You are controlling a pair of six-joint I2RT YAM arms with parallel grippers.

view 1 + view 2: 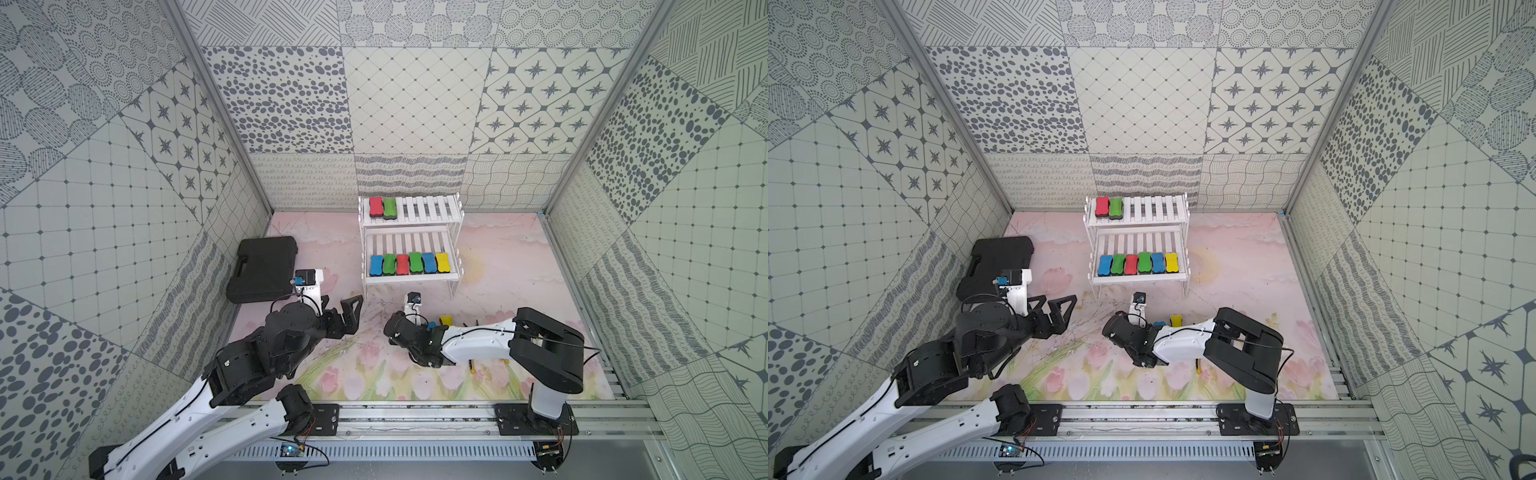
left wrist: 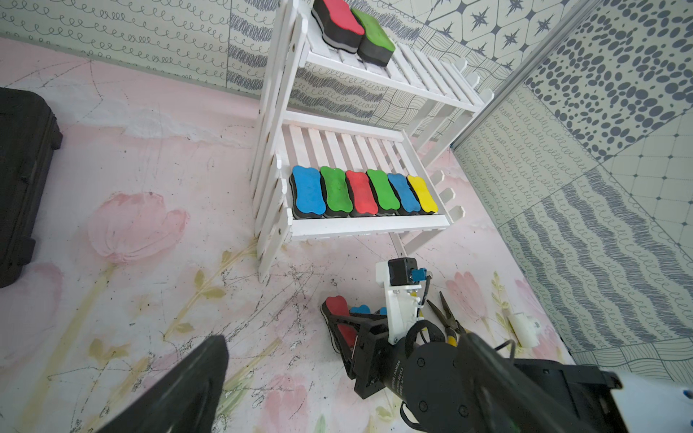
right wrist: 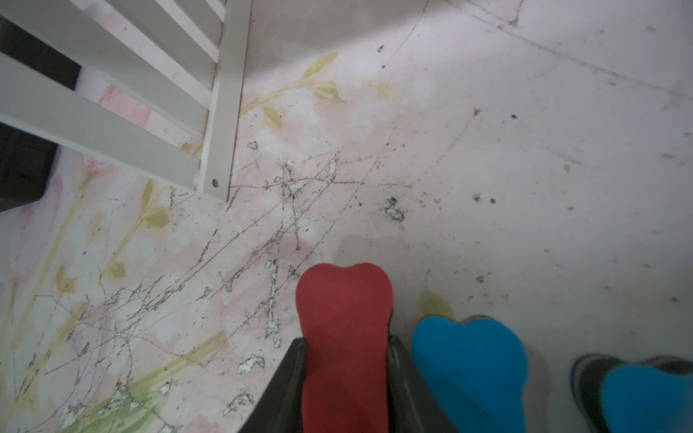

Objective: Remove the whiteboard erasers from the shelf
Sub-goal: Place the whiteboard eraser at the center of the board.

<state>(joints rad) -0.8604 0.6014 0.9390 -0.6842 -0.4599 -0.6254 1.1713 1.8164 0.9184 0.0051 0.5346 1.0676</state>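
Observation:
The white two-tier shelf [image 1: 428, 210] stands at the back. Its upper tier carries a red eraser [image 1: 375, 206] and a green eraser [image 1: 390, 208]. A row of several erasers [image 1: 409, 263] fills the lower tier's front edge. My right gripper [image 3: 347, 341] is shut on a red eraser [image 3: 343, 300], low by the mat in front of the shelf. Two blue erasers [image 3: 468, 360] [image 3: 645, 397] lie right beside it, and a yellow eraser [image 1: 446, 320] lies just beyond. My left gripper [image 1: 343, 309] hangs open and holds nothing, left of the shelf's front legs.
A black plastic case [image 1: 264, 268] lies at the left wall. Yellow-handled pliers [image 2: 446, 318] rest on the mat right of the right gripper. The shelf's front leg [image 3: 221, 112] stands close to the held eraser. Patterned walls close three sides, and a metal rail [image 1: 415, 415] runs along the front.

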